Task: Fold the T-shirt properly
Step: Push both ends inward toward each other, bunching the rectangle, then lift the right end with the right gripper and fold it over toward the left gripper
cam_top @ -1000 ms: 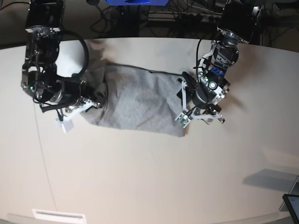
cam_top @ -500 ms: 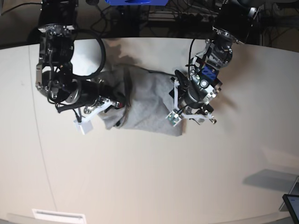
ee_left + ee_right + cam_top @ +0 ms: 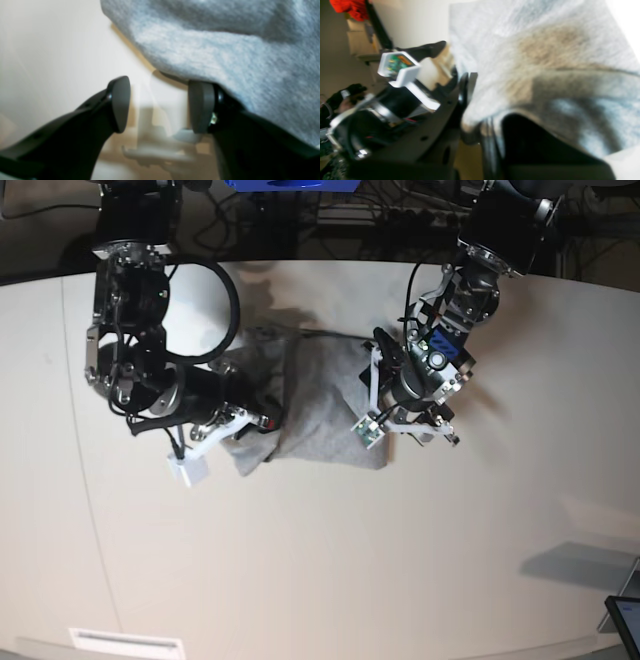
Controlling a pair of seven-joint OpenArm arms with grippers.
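The T-shirt (image 3: 320, 405) is seen bunched on the table (image 3: 330, 560), lying between the two grippers. One end of it is clamped in the right gripper (image 3: 262, 420), whose jaws are closed tight on the cloth; from that grip the grey fabric is lifted and draped back over the rest of the shirt, so that a raised fold is formed just beside the gripper. In the right wrist view the fabric (image 3: 545, 62) is seen spreading away from the closed jaws, with a shadowed hollow beneath the lifted layer, though much of this view is blurred.

The left gripper (image 3: 383, 395) is set at the opposite end of the shirt, at its edge. Its jaws are part open and nothing is held between them. In the left wrist view only bare table is shown between the fingers (image 3: 120, 102), while the hem of the shirt (image 3: 225, 50) is seen hanging over the outer side of one finger and touching it. Whether that finger is tucked under the cloth or merely beside it cannot be told.
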